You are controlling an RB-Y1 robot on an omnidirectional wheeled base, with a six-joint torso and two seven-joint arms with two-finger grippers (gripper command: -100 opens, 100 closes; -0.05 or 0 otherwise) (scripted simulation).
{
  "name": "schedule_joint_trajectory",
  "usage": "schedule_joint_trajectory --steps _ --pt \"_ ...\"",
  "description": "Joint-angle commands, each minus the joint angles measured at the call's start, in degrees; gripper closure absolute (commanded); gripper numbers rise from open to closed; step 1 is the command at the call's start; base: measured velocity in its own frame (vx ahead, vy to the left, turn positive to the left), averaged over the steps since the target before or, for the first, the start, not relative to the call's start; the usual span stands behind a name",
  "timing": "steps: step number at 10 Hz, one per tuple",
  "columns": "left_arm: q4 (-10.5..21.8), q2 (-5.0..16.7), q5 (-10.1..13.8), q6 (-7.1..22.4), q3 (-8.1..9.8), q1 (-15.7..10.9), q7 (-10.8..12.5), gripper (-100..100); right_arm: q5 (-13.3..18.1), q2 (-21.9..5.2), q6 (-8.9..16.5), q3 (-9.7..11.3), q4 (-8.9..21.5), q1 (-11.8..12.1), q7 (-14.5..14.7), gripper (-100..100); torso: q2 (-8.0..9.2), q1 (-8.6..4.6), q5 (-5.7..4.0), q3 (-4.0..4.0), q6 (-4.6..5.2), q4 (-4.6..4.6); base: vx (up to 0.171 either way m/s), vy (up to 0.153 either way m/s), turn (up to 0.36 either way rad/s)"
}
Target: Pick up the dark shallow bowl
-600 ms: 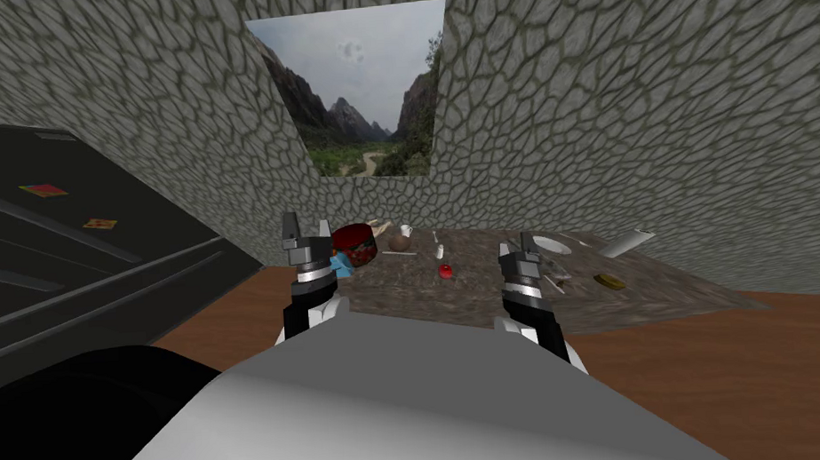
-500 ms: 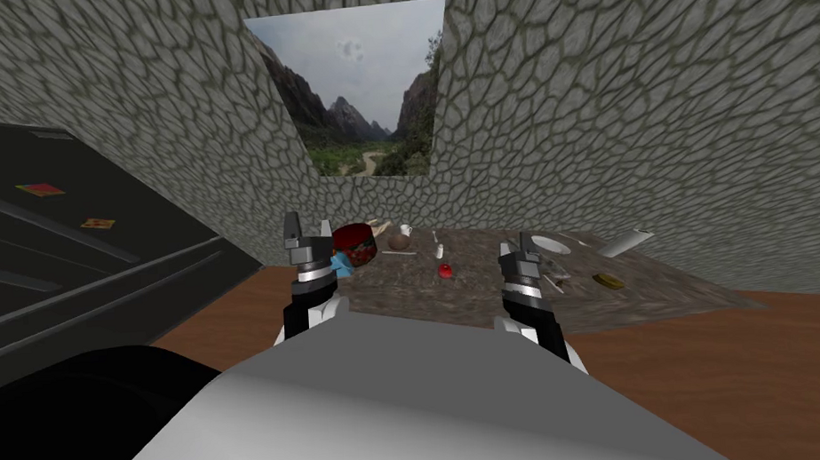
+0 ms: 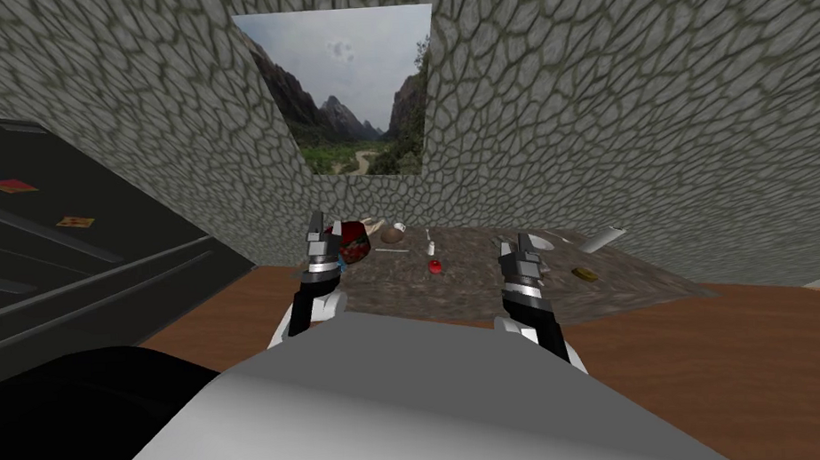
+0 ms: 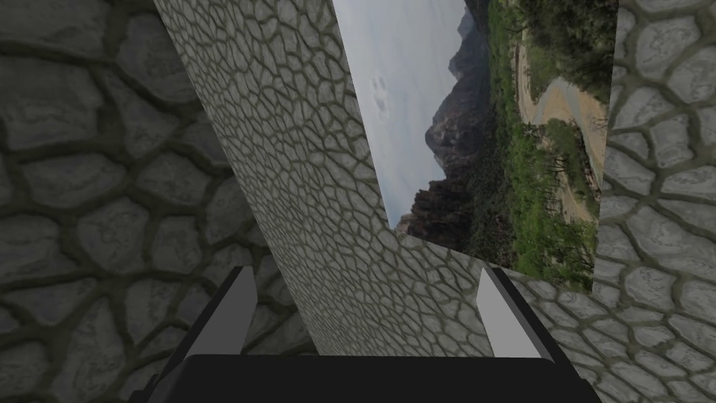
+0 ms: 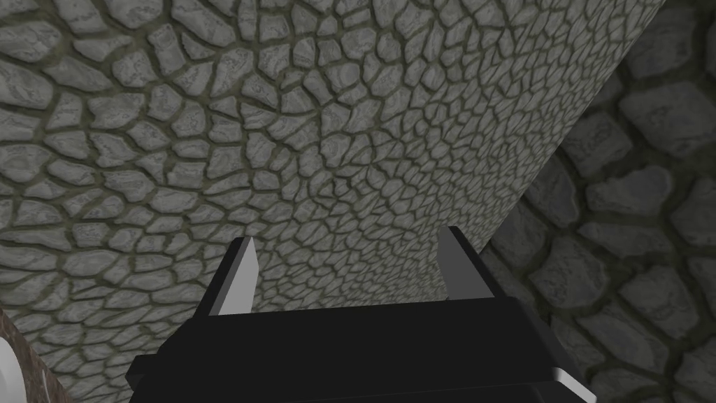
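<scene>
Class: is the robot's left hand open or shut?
Open: the left hand shows its two fingers wide apart, nothing between them.

**Lighting and rendering.** Flat, even light from an unseen source fills all three views. In the head view the stone wall reads uniformly mid-grey. It bows toward the frame's corners, a wide-lens distortion, and its pattern softens there. The dark panel at the left is dim, crossed by faint grey streaks. In the wrist views the stones at the outer edges look enlarged and soft. The left gripper shows pale finger faces with dark flanks.
</scene>
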Motion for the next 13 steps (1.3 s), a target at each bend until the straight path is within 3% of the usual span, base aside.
schedule_joint_trajectory --steps 1,2,3,5,8,10,13 --pt "2.7 2.0 -0.9 2.3 0.57 -1.9 -0.6 -100 0.0 0.0 0.0 0.0 0.0 0.0 0.0 0 0.0 0.0 0.0 0.0 0.0 0.0 -0.043 -0.148 -0.049" --pt "4.1 3.1 -1.4 4.1 1.12 -3.4 -0.9 -100 0.0 0.0 0.0 0.0 0.0 0.0 0.0 0 -0.01 -0.01 -0.01 0.0 0.0 0.0 -0.044 -0.16 -0.055" --pt "4.4 3.1 -1.4 4.1 1.12 -3.4 -0.9 -100 0.0 0.0 0.0 0.0 0.0 0.0 0.0 0 -0.01 -0.05 -0.02 0.0 0.0 0.0 -0.02 -0.125 -0.019" --pt "8.2 5.3 -2.6 7.9 2.36 -6.7 -1.4 -100 0.0 0.0 0.0 0.0 0.0 0.0 0.0 0 -0.09 0.11 0.02 -0.05 -0.01 -0.02 -0.027 -0.132 -0.058" --pt "10.2 6.3 -3.2 10.5 3.04 -8.5 -1.6 -100 0.0 0.0 0.0 0.0 0.0 0.0 0.0 0 -0.08 0.07 0.01 -0.04 -0.01 -0.01 -0.017 -0.115 -0.026" --pt "14.1 8.1 -4.5 14.5 4.53 -12.3 -1.7 -100 0.0 0.0 0.0 0.0 0.0 0.0 0.0 0 -0.11 0.15 0.03 -0.06 -0.01 -0.02 -0.02 -0.136 -0.056" --pt "17.0 8.9 -5.2 17.9 5.33 -14.4 -1.7 -100 0.0 0.0 0.0 0.0 0.0 0.0 0.0 0 -0.09 0.11 0.01 -0.05 -0.02 -0.02 -0.014 -0.111 -0.024"
